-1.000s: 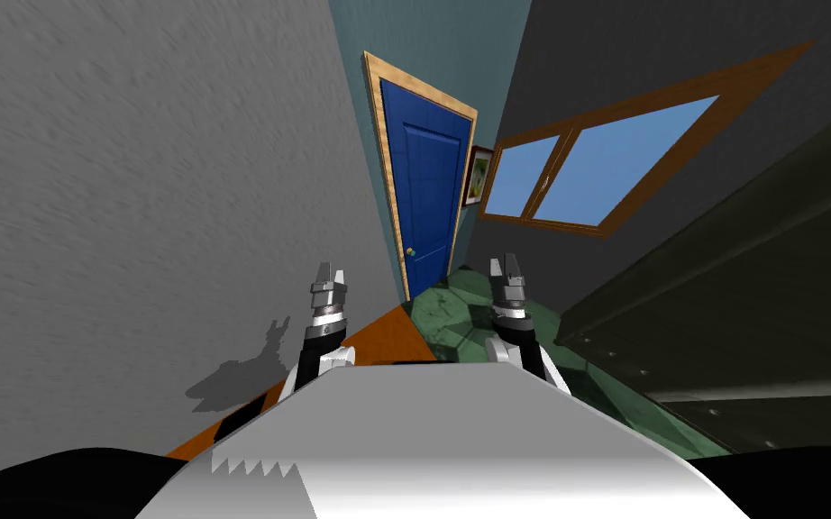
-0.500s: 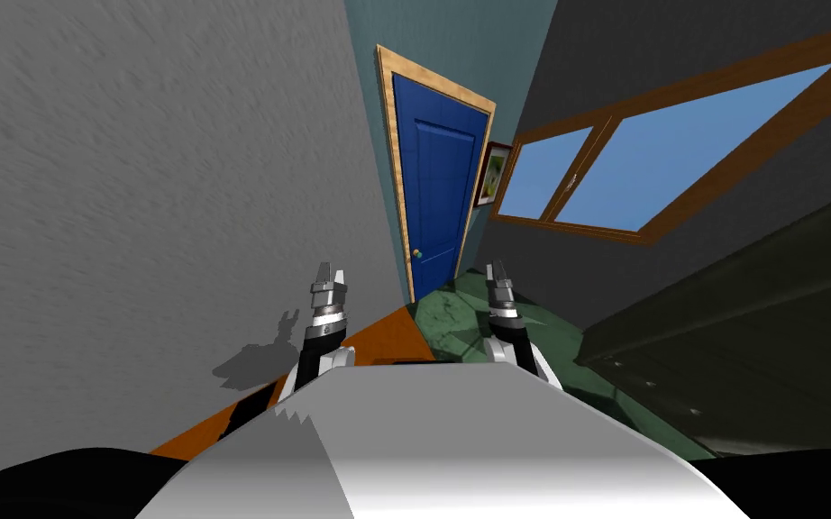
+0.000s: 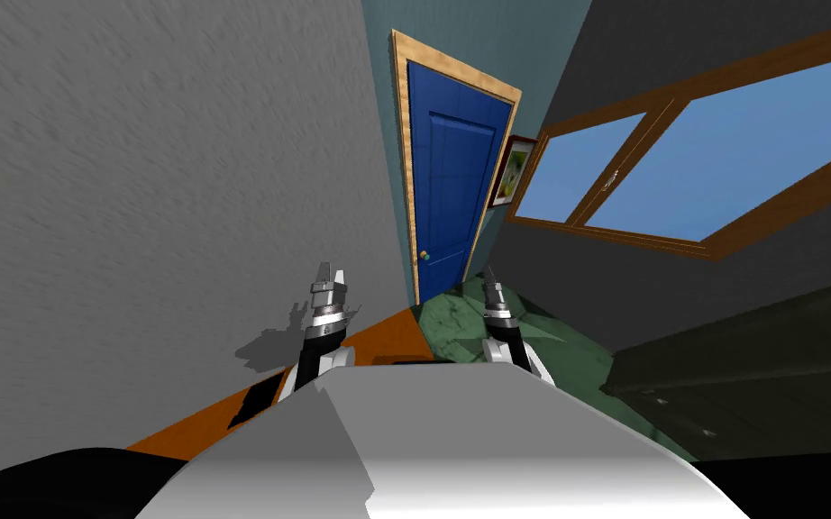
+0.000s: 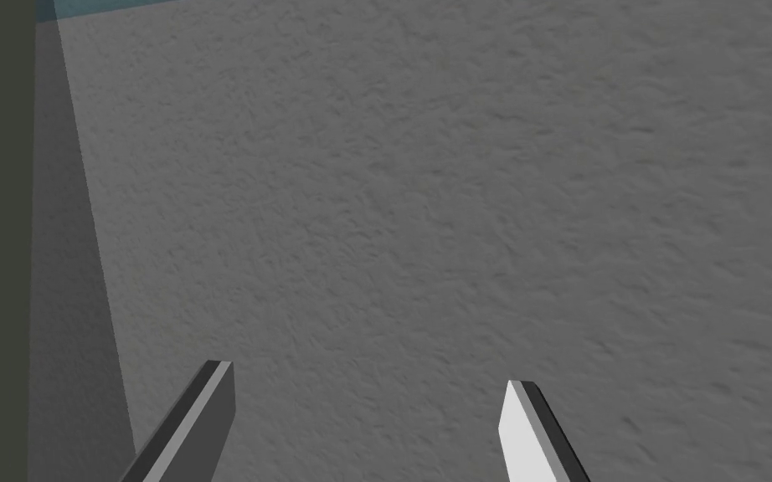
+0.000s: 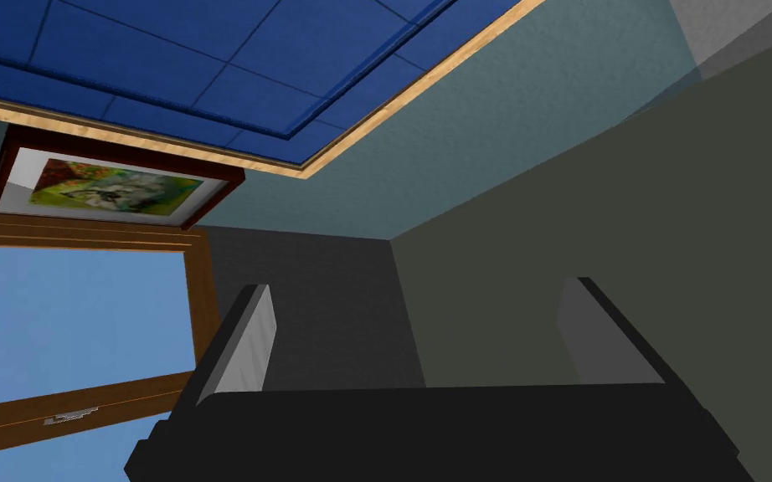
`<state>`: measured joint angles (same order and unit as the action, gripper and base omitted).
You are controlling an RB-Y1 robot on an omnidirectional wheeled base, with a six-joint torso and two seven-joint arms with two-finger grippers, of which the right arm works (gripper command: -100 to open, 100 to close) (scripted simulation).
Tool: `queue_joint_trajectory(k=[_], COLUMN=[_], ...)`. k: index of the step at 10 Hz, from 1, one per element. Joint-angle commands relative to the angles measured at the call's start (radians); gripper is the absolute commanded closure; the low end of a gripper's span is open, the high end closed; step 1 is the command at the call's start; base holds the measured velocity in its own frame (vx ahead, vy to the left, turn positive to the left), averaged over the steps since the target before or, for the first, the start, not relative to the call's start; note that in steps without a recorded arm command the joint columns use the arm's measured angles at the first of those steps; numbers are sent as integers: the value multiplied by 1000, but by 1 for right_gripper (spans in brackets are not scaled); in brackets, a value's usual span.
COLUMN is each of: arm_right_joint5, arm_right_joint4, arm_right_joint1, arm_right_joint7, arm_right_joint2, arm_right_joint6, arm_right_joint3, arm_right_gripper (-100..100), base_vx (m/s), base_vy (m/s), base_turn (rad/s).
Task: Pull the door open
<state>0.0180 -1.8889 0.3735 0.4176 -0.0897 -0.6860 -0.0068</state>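
- Standing at the far end of the passage, the blue door [image 3: 448, 180] fills its light wooden frame [image 3: 402, 135]; its small round knob [image 3: 424, 256] sits by the door's left edge, well apart from both grippers
- the left gripper [image 3: 329, 275] hovers close beside the grey wall [image 3: 134, 180]; its fingers are spread and hold nothing
- the right gripper [image 3: 491, 277] points toward the door; its fingers are also spread and empty
- green floor [image 3: 445, 315] lies between the grippers and the door; an orange strip [image 3: 387, 338] runs along the grey wall's foot
- a framed picture [image 3: 513, 171] hangs just right of the door; beyond it is a wood-framed window [image 3: 675, 171]; a dark cabinet [image 3: 765, 360] lines the passage's right side
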Motion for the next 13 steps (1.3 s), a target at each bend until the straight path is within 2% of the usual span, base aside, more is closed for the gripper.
queue_joint_trajectory(k=[1,5,6,10,11,13], arm_right_joint5=[-1,-8,-8,-15,-15,-19], arm_right_joint4=[30,158,159,291,294,352], arm_right_joint1=[-8,-44,-44,-81,-81,-100], arm_right_joint7=[21,135,141,259,266,327], arm_right_joint2=[-3,-19,-19,-35,-35,-42], arm_right_joint6=[-4,-17,-17,-30,-30,-37], arm_right_joint3=[-3,-13,-13,-23,-23,-28], arm_right_gripper=[-100,-100,-100,-100,-100,-100], base_vx=[61,76,73,76,64,62], base_vy=[-28,-15,-32,-29,-24,-23], base_turn=[59,179,33,171,60,167])
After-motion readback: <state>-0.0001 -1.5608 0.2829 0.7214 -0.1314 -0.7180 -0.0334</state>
